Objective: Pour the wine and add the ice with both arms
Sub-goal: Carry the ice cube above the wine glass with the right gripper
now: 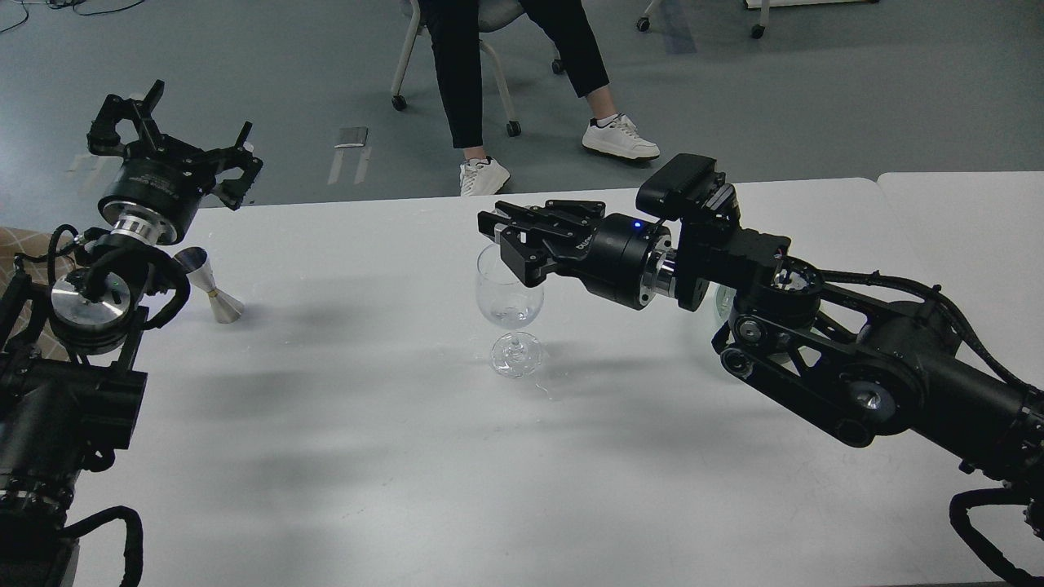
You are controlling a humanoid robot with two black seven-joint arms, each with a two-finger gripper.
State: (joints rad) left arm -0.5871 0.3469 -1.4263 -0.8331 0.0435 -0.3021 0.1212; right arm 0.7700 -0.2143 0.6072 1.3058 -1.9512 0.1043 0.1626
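Left gripper (175,134): you see it raised at the far left, past the table's far-left corner, its black claw fingers spread wide with nothing between them.
Left arm (73,383): it comes up along the left edge of your view, silver joint rings and looping black cables showing.
Right gripper (510,236): it reaches in from the right and points left, its tip right at the rim of the wine glass. The fingers are closed, though you cannot tell whether anything sits between them; they read as one dark block from here.
Right arm (856,359): it is held raised above the right side of the table, a small blue light glowing on the wrist.
Wine glass (510,306): it stands upright near the middle of the table, just under and beside the right gripper's tip.
Wine (512,316): you find a small amount of clear liquid low in the bowl; whether ice is in it too cannot be made out.
Jigger (210,287): a small metal double cone, standing on the table at the left, close to the left arm and well apart from the glass.
Table (367,456): white, bare in the foreground.
Person (522,73): seated beyond the table, only legs and white shoes visible.
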